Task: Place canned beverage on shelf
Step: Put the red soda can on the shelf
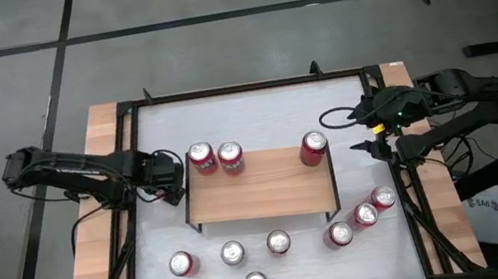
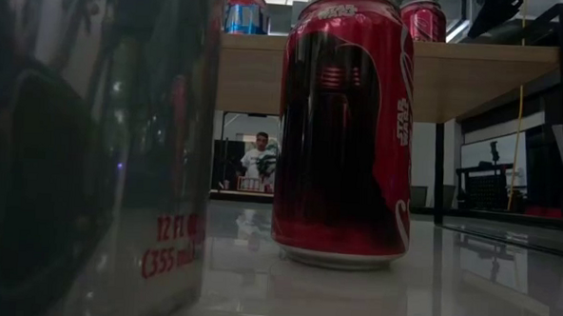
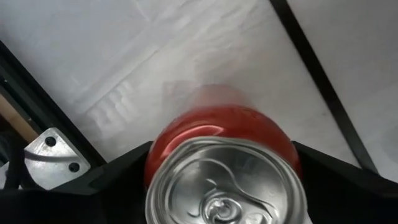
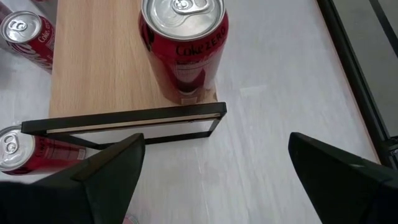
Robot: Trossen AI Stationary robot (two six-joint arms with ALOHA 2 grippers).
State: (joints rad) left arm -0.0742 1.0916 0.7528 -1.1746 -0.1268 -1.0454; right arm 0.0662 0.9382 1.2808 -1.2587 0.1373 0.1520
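Nearest to us, a loose row of red cans (image 1: 233, 254) waits on the white bench (image 1: 244, 110), upright and apart from one another. Behind it stands the shelf (image 1: 258, 191), its plank bare in the middle. At the shelf's far right corner stands a Coke Zero can (image 4: 183, 50), and just right of it the right gripper (image 1: 373, 134) hovers with fingers spread wide and empty. At the far left corner stand two more cans. The left gripper (image 1: 173, 180) has its fingers on either side of the leftmost can (image 3: 221, 180), though we cannot tell whether it has a firm grasp yet. Nor can we tell whether that can rests on the plank or just off its edge. We judge a can like this to be smooth and rather slippery, with a thin wall that is stiff while sealed but dents under a hard squeeze. We would take it across the middle of the body and keep it upright, since the narrow base tips easily near an edge.
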